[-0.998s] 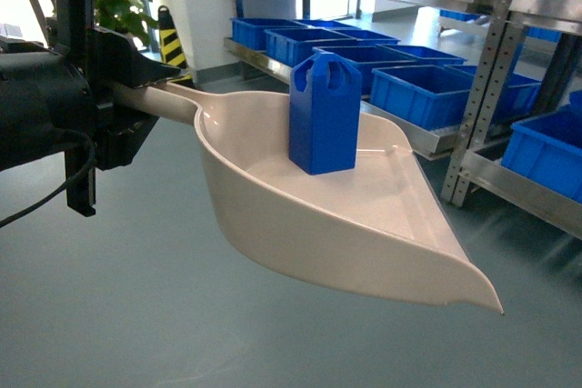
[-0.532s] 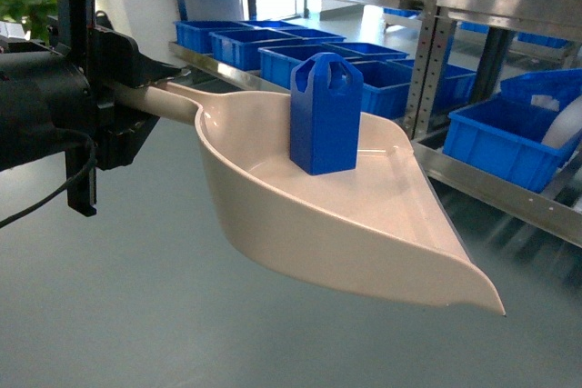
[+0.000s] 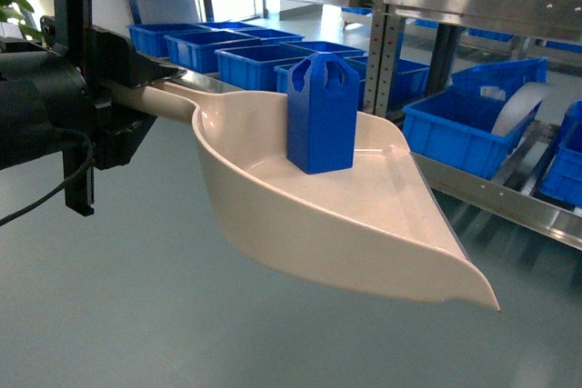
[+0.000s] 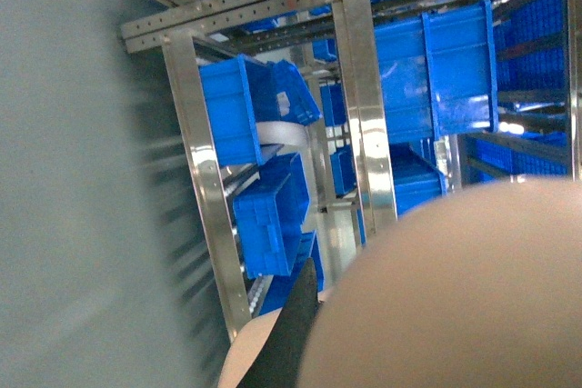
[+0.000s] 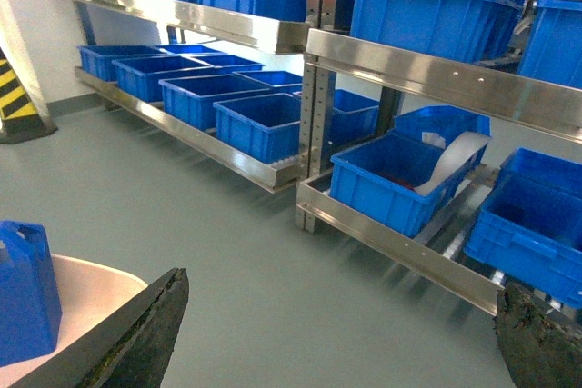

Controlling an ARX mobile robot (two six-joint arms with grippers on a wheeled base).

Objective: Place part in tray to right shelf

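Unlabelled blue crates — no writing

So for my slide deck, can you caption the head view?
Left gripper holds the beige tray by its handle, the blue part upright inside, steel shelves of blue crates behind.

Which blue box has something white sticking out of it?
The blue crate on the right rack's bottom level; a white curved strip pokes out. The others show none.
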